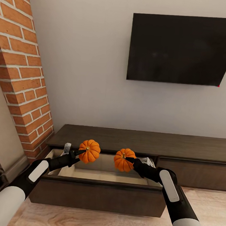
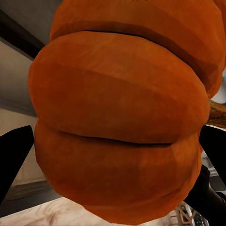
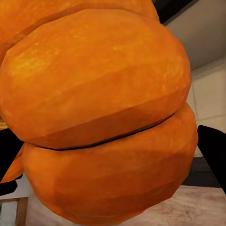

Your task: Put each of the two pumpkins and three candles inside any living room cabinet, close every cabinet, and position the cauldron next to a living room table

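Two pumpkins (image 1: 89, 150) (image 1: 123, 160) side by side above open cabinet (image 1: 101, 189) drawer; TV (image 1: 181, 48) behind.

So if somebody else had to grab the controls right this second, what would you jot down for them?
Left claw: shut on the left pumpkin.
Right claw: shut on the right pumpkin.
Both pumpkins hang above the open drawer at the left end of the cabinet, under the TV. The cabinet's right front looks shut.
Done: drawer pulled open, both pumpkins picked up.
Left: lower and release the pumpkins into the drawer, put in the three candles, shut the drawer, then set the cauldron beside a table.
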You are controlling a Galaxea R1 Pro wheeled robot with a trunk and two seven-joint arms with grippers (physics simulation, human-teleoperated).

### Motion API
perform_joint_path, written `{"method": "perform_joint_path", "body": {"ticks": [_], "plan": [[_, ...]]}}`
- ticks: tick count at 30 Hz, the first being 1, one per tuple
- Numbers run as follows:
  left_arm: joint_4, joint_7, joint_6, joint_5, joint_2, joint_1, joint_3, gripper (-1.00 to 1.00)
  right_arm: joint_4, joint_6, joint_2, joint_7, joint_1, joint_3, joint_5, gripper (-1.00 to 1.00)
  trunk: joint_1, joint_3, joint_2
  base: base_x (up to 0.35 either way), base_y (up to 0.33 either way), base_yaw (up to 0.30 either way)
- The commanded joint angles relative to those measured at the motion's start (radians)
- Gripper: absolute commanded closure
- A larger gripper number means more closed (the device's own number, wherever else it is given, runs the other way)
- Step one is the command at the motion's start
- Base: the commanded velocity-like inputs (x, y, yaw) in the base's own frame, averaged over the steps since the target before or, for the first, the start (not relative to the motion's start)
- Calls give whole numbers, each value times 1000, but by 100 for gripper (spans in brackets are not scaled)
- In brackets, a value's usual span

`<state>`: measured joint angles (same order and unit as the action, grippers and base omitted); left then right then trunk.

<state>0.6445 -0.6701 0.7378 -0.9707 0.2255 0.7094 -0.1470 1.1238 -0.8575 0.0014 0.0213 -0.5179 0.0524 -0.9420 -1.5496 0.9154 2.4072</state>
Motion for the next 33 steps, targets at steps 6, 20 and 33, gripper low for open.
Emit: {"method": "perform_joint_path", "body": {"ticks": [6, 20, 33], "plan": [[0, 1, 5, -8, 0, 1, -3, 100, 1, -5, 0, -3, -1, 1, -5, 100, 0, 1, 0, 113, 0, 0], [0, 1, 3, -8, -1, 1, -3, 100, 1, -5, 0, -4, -1, 1, -5, 100, 0, 1, 0, 89, 0, 0], [0, 1, 4, -8, 0, 1, -3, 100, 1, -5, 0, -4, -1, 1, -6, 100, -15, 14, 28, 7, 0, 0]]}}
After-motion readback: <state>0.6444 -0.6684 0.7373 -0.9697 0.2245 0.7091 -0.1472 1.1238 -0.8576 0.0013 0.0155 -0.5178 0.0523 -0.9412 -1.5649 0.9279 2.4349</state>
